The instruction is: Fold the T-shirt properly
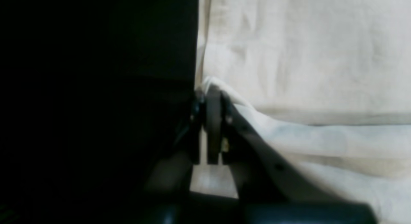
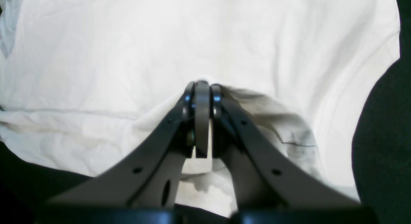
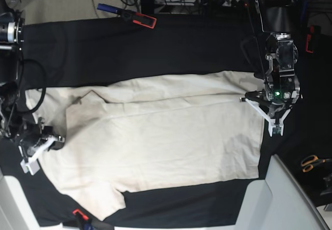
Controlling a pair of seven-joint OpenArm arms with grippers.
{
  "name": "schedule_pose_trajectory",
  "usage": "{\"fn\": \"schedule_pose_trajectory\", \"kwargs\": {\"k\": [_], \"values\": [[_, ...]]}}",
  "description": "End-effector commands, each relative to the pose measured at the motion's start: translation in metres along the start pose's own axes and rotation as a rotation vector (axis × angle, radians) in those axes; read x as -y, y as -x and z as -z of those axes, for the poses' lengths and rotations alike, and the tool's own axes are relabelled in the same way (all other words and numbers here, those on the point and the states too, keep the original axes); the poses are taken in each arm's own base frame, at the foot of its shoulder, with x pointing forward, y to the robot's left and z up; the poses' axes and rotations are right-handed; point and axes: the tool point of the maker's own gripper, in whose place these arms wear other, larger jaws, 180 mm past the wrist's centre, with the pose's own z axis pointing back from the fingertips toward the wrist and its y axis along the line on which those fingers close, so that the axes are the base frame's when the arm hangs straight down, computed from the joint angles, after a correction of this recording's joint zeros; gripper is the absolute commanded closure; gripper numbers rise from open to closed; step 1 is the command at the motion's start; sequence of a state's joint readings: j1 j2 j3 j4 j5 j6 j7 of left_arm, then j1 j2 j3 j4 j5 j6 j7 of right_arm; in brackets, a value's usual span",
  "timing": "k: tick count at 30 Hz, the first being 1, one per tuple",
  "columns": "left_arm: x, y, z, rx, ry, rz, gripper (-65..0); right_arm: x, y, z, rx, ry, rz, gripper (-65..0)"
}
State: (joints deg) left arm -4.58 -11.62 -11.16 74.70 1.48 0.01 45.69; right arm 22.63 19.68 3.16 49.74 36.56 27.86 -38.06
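Observation:
The cream T-shirt [image 3: 155, 131] lies partly folded on the black table cloth [image 3: 155, 48]. My left gripper [image 3: 263, 110] is at the shirt's right edge. In the left wrist view it [image 1: 212, 95] is shut, with a raised fold of the shirt's edge [image 1: 289, 131] pinched at its tips. My right gripper [image 3: 47, 143] is at the shirt's left edge. In the right wrist view it [image 2: 202, 87] is shut on a bunched fold of the shirt [image 2: 266, 111], and flat fabric [image 2: 192, 34] stretches beyond it.
Orange-handled scissors [image 3: 311, 162] lie on the cloth at the far right. A blue and red clamp [image 3: 129, 14] sits at the back edge, and a red clamp [image 3: 79, 214] at the front edge. A light grey panel [image 3: 280, 199] fills the front right corner.

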Motion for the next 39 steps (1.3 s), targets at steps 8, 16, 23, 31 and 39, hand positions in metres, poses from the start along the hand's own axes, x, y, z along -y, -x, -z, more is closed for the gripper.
{"fn": "schedule_pose_trajectory", "kwargs": {"k": [8,16,23,31,39], "values": [[-0.010,-0.020,-0.004,0.053,-0.024,-0.010,0.0,0.001,-0.031,-0.008,0.083,-0.001,-0.008,-5.6],[-0.011,-0.037,-0.005,0.118,-0.026,-0.018,-36.7,0.000,-0.049,-0.011,0.182,-0.002,-0.011,-49.2],[-0.020,-0.071,-0.026,0.241,-0.041,-0.032,-42.5,0.000,-0.080,-0.037,0.357,-0.001,-0.015,-51.5],[-0.033,-0.046,-0.066,0.296,-0.072,-0.110,-42.1,0.014,-0.046,-0.097,0.495,0.100,0.143,-50.9],[-0.051,0.032,-0.068,0.154,-0.116,-0.091,-42.1,0.078,0.048,-0.132,0.488,0.238,0.615,-50.9]]}}
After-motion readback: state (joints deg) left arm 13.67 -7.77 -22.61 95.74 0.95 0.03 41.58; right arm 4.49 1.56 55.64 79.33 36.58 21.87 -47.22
